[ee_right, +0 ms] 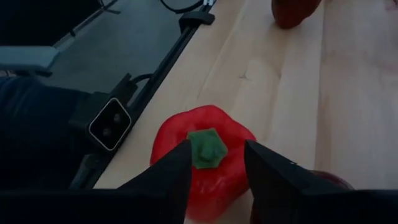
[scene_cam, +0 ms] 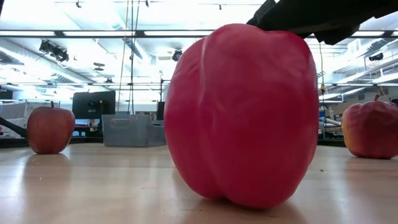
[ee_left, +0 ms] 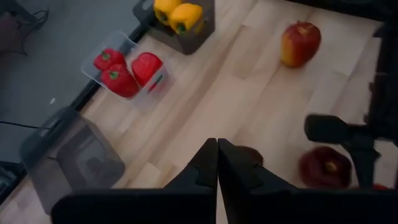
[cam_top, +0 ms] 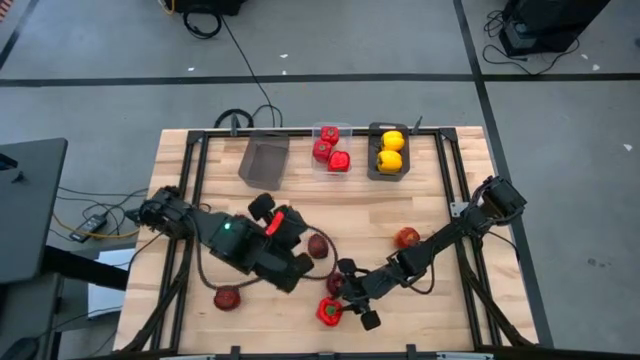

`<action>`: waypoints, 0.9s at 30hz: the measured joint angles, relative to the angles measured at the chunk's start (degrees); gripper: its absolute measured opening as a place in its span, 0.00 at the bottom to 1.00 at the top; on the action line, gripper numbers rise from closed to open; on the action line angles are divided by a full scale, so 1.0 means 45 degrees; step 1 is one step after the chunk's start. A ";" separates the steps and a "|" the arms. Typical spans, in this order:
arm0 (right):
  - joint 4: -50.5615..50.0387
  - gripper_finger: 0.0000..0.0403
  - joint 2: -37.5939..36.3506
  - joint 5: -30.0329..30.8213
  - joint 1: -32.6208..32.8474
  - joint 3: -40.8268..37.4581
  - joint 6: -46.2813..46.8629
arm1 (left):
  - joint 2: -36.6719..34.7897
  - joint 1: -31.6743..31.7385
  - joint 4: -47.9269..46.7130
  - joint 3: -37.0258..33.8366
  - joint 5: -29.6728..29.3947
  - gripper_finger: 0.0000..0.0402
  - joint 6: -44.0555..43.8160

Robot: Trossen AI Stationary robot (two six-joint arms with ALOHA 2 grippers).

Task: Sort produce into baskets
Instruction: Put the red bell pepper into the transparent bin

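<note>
A red bell pepper [cam_top: 328,312] stands upright on the table near its front edge; it fills the low view [scene_cam: 242,118]. My right gripper [ee_right: 214,165] is open just above it, slanting more sideways than down, one finger on each side of the green stem [ee_right: 207,148]. My left gripper [ee_left: 217,163] is shut and empty at mid-table [cam_top: 303,252], its tips high above a dark maroon apple [cam_top: 318,245]. Three more apples lie on the table: one at the front left [cam_top: 227,297], one beside my right gripper [cam_top: 335,283], one at the right [cam_top: 406,237]. My right gripper's fingers [ee_right: 177,171] stand over the pepper's top on either side of the stem; I cannot tell whether they touch it. My left gripper's shut tips are far above the apple [ee_left: 250,155] and do not touch it.
Three bins stand in a row at the far edge: an empty dark grey one [cam_top: 262,160], a clear one with red peppers [cam_top: 330,150], and a dark grey one with yellow peppers [cam_top: 389,152]. The two arms are close together at the front middle.
</note>
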 joint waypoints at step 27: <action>0.0776 0.15 0.0724 0.0640 0.0117 -0.0005 0.0965 | 0.0000 0.2084 0.1790 0.0000 0.0882 0.05 0.1820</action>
